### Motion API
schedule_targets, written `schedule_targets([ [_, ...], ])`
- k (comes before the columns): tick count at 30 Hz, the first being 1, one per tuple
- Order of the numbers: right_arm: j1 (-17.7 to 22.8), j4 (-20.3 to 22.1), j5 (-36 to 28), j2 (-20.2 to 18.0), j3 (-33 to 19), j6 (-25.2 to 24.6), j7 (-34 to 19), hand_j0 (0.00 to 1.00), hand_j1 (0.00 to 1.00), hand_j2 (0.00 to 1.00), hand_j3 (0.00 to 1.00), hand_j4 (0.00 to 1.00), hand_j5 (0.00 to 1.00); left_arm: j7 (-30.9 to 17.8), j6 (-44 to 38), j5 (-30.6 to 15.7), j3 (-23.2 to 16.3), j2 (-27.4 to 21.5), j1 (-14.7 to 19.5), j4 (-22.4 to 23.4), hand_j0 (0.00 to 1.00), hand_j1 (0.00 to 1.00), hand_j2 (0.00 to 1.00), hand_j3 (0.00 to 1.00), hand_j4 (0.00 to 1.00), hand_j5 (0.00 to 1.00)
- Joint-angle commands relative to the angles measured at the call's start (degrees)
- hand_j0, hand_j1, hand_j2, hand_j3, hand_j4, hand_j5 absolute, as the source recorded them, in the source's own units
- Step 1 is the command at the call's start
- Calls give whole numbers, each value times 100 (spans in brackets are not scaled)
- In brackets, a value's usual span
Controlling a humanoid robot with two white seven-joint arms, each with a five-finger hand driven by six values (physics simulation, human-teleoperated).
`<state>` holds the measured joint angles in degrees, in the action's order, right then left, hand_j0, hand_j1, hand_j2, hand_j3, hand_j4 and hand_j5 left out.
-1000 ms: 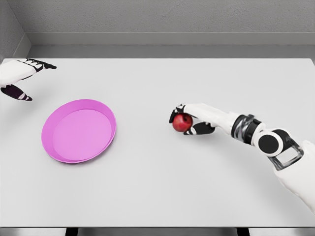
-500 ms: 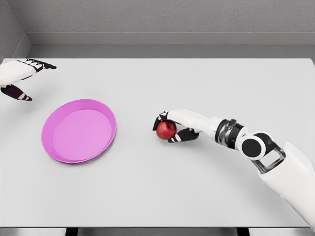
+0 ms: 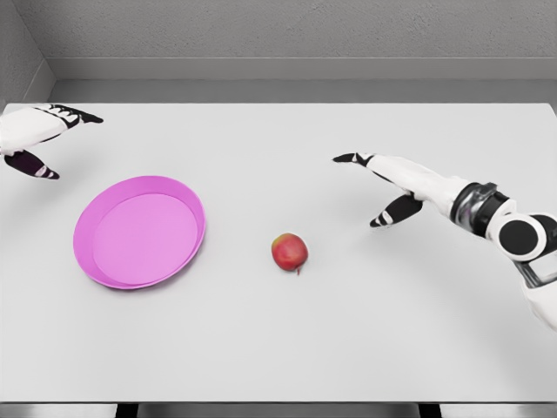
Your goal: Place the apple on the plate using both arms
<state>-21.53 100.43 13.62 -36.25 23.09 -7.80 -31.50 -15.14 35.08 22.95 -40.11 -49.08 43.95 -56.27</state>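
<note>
A red apple (image 3: 290,252) lies alone on the white table, right of the pink plate (image 3: 139,232) and apart from it. My right hand (image 3: 376,186) hovers up and to the right of the apple, fingers spread, holding nothing. Its arm reaches in from the right edge. My left hand (image 3: 42,139) is at the far left edge, above and left of the plate, open with fingers extended.
The white table (image 3: 287,340) spreads wide, with its front edge near the bottom of the view. A grey wall runs along the back.
The right hand carried the apple leftward toward the plate, let it go on the table, then drew back to the right and up. The left hand barely moved.
</note>
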Motion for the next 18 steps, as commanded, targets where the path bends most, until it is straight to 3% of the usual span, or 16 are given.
schedule_targets([
  [1, 0, 3, -17, -365, -621, 16, -93, 100, 100, 100, 100, 100, 100, -6, -8, -10, -40, 38, 0, -366, 100, 100, 100, 100, 100, 100],
  [5, -35, 3, -17, -629, -903, 24, -164, 100, 100, 100, 100, 100, 100, -6, -8, 254, -49, 65, 44, -1702, 100, 100, 100, 100, 100, 100],
  [10, 0, 3, -17, -1904, -894, 235, -146, 100, 100, 100, 100, 100, 100, -6, -8, 544, -497, 214, 88, -3197, 100, 100, 100, 100, 100, 100],
  [11, 0, 3, -17, -1912, -903, 472, -146, 100, 100, 100, 100, 100, 100, -6, -8, 544, -594, 241, 167, -3276, 100, 100, 100, 100, 100, 100],
  [13, 61, 3, -17, -1974, -903, 754, -146, 100, 100, 100, 100, 100, 100, -6, -8, 527, -1183, 451, 606, -3390, 100, 100, 100, 100, 100, 100],
  [18, 97, 3, 1, -2176, -894, 2502, -208, 100, 100, 100, 100, 100, 100, -226, -8, 492, -1719, 821, 668, -3610, 100, 100, 100, 100, 100, 100],
])
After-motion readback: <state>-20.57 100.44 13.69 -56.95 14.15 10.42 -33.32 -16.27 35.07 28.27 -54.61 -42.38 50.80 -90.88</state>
